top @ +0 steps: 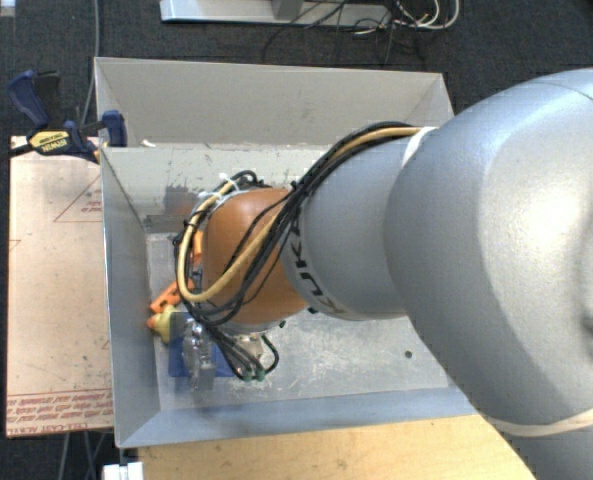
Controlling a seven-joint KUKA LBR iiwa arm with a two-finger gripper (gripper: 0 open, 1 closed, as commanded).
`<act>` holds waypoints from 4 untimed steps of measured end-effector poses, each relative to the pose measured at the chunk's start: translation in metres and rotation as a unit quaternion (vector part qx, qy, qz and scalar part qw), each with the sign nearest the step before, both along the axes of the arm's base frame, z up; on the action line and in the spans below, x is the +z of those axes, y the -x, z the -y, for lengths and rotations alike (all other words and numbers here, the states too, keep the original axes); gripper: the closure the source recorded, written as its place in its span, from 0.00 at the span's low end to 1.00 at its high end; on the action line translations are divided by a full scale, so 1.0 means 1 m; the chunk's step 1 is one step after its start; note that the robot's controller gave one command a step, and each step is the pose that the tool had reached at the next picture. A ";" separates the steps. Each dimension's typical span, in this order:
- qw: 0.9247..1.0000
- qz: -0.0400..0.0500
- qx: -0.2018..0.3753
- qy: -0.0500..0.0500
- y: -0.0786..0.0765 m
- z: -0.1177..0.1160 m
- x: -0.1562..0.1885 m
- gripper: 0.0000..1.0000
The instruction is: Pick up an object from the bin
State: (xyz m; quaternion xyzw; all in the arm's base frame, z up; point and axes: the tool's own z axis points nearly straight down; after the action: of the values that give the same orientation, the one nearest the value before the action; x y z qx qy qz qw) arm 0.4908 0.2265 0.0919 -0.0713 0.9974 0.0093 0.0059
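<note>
So here's where you're at: the arm (pixel 396 228) comes into the bin (pixel 126 298) from the right, and the gripper (pixel 208 353) is way down in the near-left corner, pretty much at floor level. The wrist's orange cover (pixel 246 258) and its loops of cable (pixel 191 268) block most of the business end, so honestly you can't tell whether the gripper is open or closed, and I wouldn't guess.

Closest to it is a blue thing (pixel 179 360), flat-ish, lying on the floor against the left wall and touching or right beside the gripper's tip. Just beyond that, also along the left wall, there's an orange thing (pixel 166 298) with a yellowish bit at its end. The rest of the floor you can see looks bare.

My read on progress: the reach-in looks done, and the blue thing is the likely target. Nothing shows it's actually gripped, though, and nothing is off the floor. So the grab itself (if it isn't made already) and the whole lift out are left to do.
</note>
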 end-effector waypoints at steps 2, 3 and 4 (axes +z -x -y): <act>0.968 0.014 0.250 0.001 -0.062 -0.014 0.196 1.00; 0.974 0.014 0.225 0.000 -0.101 0.005 0.149 1.00; 0.957 0.014 0.290 0.001 -0.121 0.024 0.084 1.00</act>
State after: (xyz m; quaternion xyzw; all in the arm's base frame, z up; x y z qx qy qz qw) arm 0.6120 0.2021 0.1759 -0.3578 0.9336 0.0085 0.0165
